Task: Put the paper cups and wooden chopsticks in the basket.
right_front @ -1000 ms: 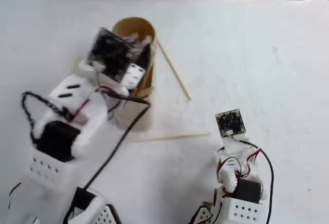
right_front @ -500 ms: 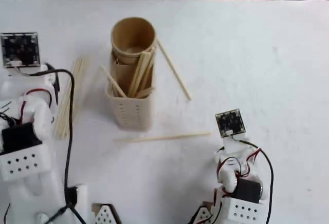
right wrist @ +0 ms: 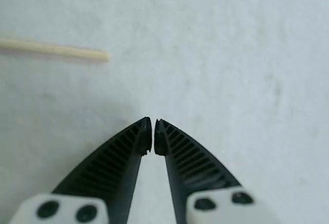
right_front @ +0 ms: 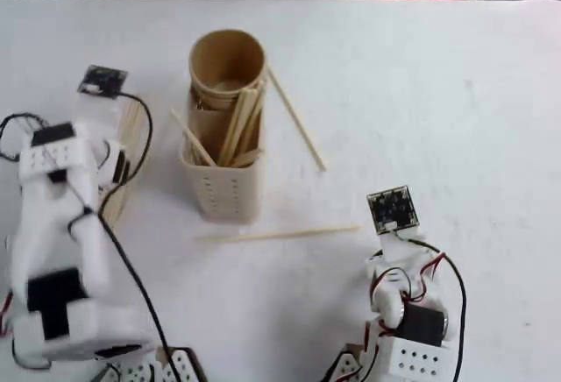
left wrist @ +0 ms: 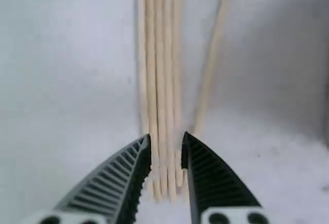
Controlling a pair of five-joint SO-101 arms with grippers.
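A beige perforated basket (right_front: pixel 223 191) stands mid-table with stacked paper cups (right_front: pixel 227 60) and several wooden chopsticks (right_front: pixel 238 126) in it. A bundle of chopsticks (left wrist: pixel 162 54) lies flat on the table left of the basket. My left gripper (left wrist: pixel 165 139) is low over that bundle, narrowly open, one finger on each side of it. From above, the left arm (right_front: pixel 61 224) covers most of the bundle (right_front: pixel 133 119). My right gripper (right wrist: pixel 153 124) is shut and holds nothing, just above the table near the tip of a loose chopstick (right wrist: pixel 56 51).
Two single chopsticks lie loose: one diagonal (right_front: pixel 296 121) right of the basket, one (right_front: pixel 280 234) flat in front of it. The right arm (right_front: pixel 405 307) sits at the near right edge. The far right of the white table is bare.
The left arm left the basket, swung out to the far left, then came back over the chopstick bundle beside the basket. The right arm has not moved.
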